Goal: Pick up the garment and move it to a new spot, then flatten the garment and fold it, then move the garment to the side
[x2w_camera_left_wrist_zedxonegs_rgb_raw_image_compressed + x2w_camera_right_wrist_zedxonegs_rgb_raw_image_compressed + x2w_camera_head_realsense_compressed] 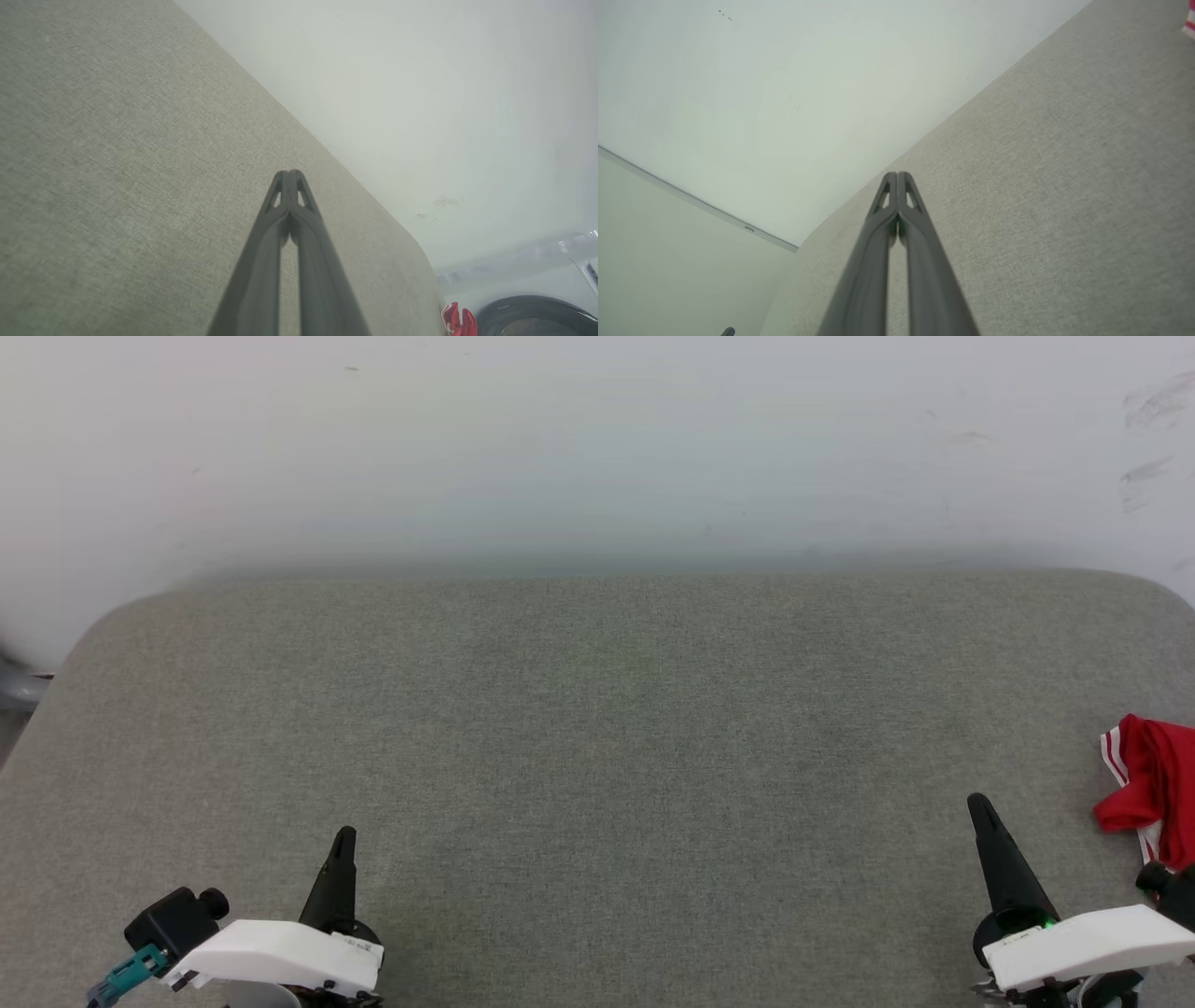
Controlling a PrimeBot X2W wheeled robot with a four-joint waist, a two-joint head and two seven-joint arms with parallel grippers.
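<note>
The left gripper, two long dark fingers on a white forearm, rests low at the near left of the head view; its own wrist view shows the tips pressed together with nothing between them. The right gripper sits the same way at the near right; its fingers are likewise closed tip to tip and empty. Both hang over the grey-green woven fabric tabletop, well apart from each other.

Further out, the red jersey garment with red-and-white striped trim lies at the far right edge of the tabletop, just beyond the right gripper and touched by neither. It is cut off by the picture's edge; the part that shows is bunched and rumpled, with a loose flap hanging toward the near side, not a flat, squared fold. No print can be seen. A plain white wall stands behind the table.

As a judgement, the garment lying off to the side fits two stages: a heap waiting to be carried to the middle, or a bundle set aside after folding. The rumpled look leans toward the former; with most of the cloth hidden, this can't be settled.
</note>
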